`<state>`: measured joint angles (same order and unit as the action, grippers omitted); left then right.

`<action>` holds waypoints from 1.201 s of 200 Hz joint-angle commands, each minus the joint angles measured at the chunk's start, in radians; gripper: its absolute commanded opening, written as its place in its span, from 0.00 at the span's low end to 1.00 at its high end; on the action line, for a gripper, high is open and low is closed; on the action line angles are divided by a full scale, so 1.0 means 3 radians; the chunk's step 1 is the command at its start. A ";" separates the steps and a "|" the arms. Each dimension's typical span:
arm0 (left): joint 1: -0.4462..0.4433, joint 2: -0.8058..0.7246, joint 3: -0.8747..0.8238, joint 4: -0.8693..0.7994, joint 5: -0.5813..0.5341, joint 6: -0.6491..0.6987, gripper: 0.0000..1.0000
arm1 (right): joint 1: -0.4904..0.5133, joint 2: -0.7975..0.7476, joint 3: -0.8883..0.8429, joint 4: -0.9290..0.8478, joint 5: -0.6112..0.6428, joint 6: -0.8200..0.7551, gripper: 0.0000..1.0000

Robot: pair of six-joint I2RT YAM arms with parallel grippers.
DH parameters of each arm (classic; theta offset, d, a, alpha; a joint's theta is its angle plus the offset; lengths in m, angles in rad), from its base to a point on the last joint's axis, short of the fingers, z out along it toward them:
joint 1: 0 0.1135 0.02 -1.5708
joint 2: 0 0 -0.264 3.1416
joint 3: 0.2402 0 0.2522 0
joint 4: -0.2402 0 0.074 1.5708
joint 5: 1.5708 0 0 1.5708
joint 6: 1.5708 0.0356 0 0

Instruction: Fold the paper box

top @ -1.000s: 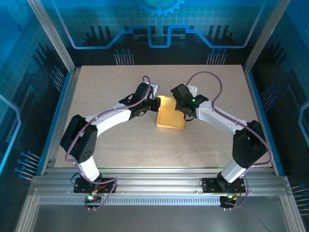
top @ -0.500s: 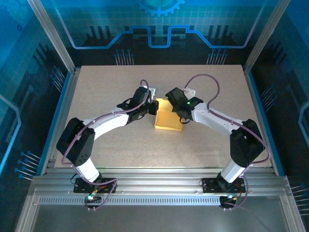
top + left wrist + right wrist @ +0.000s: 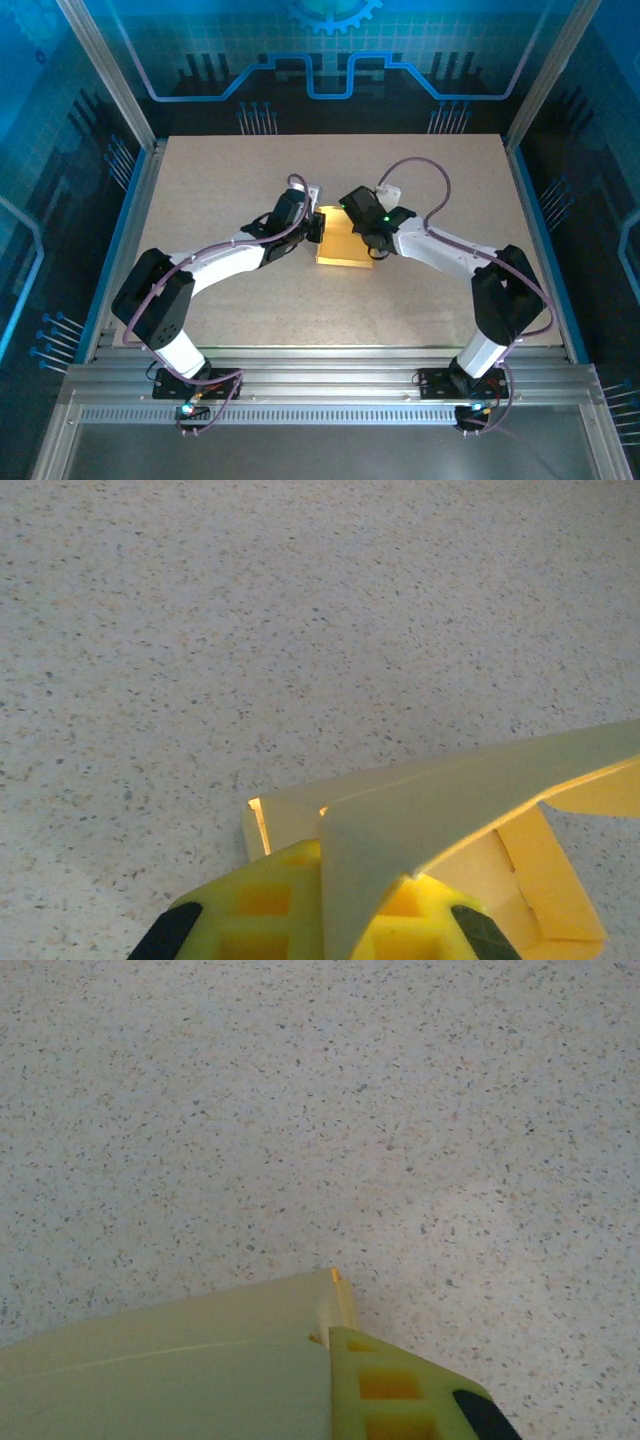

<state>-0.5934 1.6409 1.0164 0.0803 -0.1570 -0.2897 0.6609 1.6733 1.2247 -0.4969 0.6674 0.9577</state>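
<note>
Paper box is held up half formed above the middle of the worktop. Left hand is pinching a raised flap at its 9 o'clock edge. Right hand is closed tight at the 3 o'clock edge, apparently on card too. If both are pulling apart or twisting, the thin card may tear, crease wrongly or slip out.

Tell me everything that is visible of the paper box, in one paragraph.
The paper box is pale yellow thin card, partly folded: a rectangle from above, with a raised panel and open flaps in the left wrist view. It is held above the speckled table, mid-table. The left end effector and right end effector are shut on its opposite sides.
</note>
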 commanded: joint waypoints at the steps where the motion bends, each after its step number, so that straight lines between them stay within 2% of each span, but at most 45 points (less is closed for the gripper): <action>1: -0.0024 -0.0074 -0.0036 0.0059 -0.0023 -0.0079 0.00 | -0.0030 0.0132 0.0088 -0.0229 -0.0027 0.0116 0.00; 86: -0.0122 -0.0146 -0.0298 0.0295 -0.0225 -0.0090 0.00 | 0.0127 -0.0050 -0.0243 -0.0052 0.0299 0.0258 0.00; 203: -0.0233 -0.0274 -0.0687 0.0566 -0.0489 -0.0225 0.00 | 0.0267 -0.0269 -0.0854 0.0610 0.0362 0.0029 0.00; 240: -0.0297 -0.0295 -0.0900 0.0859 -0.0590 -0.0182 0.00 | 0.0338 -0.0351 -0.1101 0.0977 0.0416 -0.0133 0.00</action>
<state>-0.6708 1.5818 0.8001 0.2863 -0.2836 -0.3195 0.7464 1.5814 0.9604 -0.2424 0.7467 0.9409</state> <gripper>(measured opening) 0.057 0.049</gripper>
